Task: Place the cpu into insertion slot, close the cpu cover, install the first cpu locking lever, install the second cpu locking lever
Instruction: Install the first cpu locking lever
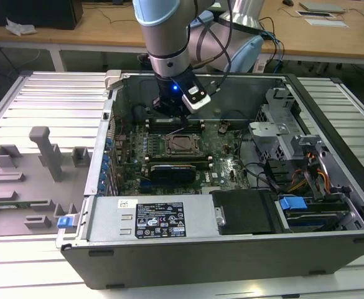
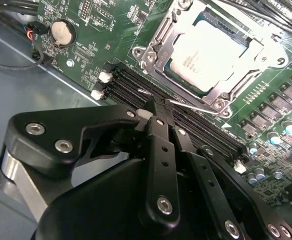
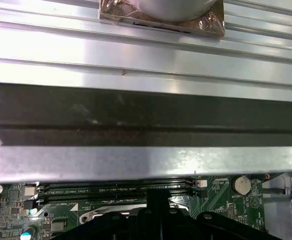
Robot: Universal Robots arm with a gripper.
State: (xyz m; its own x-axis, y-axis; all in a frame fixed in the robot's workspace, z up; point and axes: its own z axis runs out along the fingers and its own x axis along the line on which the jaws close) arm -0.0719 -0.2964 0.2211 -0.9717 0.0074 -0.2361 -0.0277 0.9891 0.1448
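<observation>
The cpu point(image 2: 205, 52) lies flat in the insertion slot point(image 2: 175, 75) on the green motherboard, its silvery face up. The cpu cover point(image 2: 158, 40), a silvery frame, lies down around it. A thin metal locking lever point(image 2: 195, 106) runs along the socket's edge on the memory-slot side. My gripper point(image 2: 154, 107) is shut, its black fingertips right at that lever over the memory slots point(image 2: 131, 85). In the exterior view the gripper point(image 1: 170, 112) hangs inside the case just behind the socket and cpu point(image 1: 183, 144). The first wrist view has the gripper point(image 3: 158, 197) above the cover's edge point(image 3: 111, 212).
The open computer case lies on a ribbed metal table. A black graphics card point(image 1: 175, 169) sits in front of the socket, the power supply point(image 1: 150, 218) nearer still, a drive cage point(image 1: 275, 124) and cables to the exterior view's right. The case wall point(image 3: 146, 110) stands close behind the gripper.
</observation>
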